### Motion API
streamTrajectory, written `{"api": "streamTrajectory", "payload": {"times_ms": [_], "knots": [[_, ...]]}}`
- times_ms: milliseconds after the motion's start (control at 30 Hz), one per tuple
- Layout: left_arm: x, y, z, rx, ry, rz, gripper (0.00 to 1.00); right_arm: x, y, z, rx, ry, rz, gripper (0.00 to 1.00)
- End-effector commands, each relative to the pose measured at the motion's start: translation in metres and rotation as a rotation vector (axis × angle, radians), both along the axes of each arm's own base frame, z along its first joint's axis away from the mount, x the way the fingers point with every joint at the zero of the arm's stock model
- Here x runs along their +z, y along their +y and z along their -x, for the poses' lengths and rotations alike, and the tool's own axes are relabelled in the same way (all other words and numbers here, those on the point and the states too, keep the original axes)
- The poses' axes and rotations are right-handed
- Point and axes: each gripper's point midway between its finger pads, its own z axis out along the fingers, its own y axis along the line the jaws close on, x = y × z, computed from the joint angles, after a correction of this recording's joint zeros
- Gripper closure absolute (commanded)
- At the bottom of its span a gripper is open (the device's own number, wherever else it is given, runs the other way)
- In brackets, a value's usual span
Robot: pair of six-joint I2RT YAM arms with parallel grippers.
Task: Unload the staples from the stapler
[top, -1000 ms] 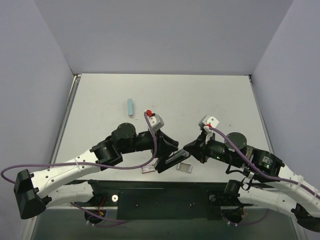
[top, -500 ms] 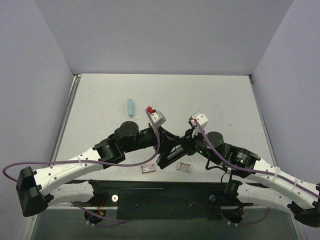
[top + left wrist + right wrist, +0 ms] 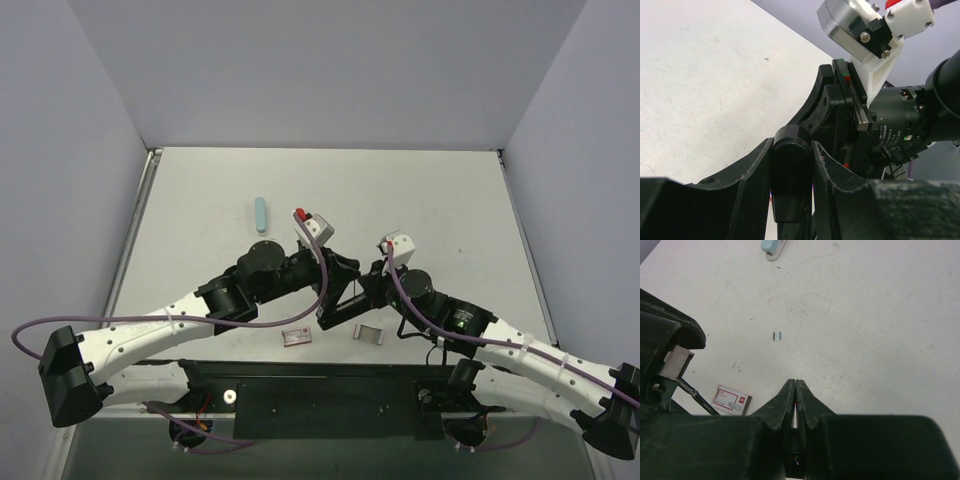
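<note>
My left gripper (image 3: 335, 297) is shut on the black stapler (image 3: 792, 170), held well above the table near its front middle. The stapler's open part, with a metal end (image 3: 675, 365) and a thin spring (image 3: 690, 389), shows at the left of the right wrist view. My right gripper (image 3: 364, 285) is shut, its fingertips (image 3: 791, 386) pressed together close beside the stapler; I see nothing held in it. A tiny silvery staple piece (image 3: 777, 335) lies on the table ahead of it. A larger silvery-grey strip of staples (image 3: 368, 334) lies below both grippers.
A small red-and-white box (image 3: 297, 337) lies near the front edge, also seen in the right wrist view (image 3: 731, 399). A light blue stapler-like object (image 3: 260, 213) lies farther back left. The table (image 3: 450, 200) is walled on three sides.
My right arm has moved down. My left gripper has shifted slightly toward the back of the table with the stapler in it.
</note>
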Motion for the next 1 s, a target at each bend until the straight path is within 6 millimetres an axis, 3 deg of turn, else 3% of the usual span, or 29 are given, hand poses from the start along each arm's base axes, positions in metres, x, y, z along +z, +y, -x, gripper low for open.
{"api": "streamTrajectory", "payload": {"times_ms": [0,467,967], "knots": [[0.102,0.0,-0.018,0.09,-0.168,0.268,1.0,-0.003,0.002,-0.008,-0.026,-0.008,-0.06,1.0],[0.122,0.002,-0.05,0.236,-0.213,0.356,1.0,-0.025,-0.002,-0.016,-0.068,0.044,-0.113,1.0],[0.147,0.013,-0.064,0.307,-0.246,0.444,1.0,-0.043,0.007,-0.013,-0.059,0.098,-0.152,1.0]]}}
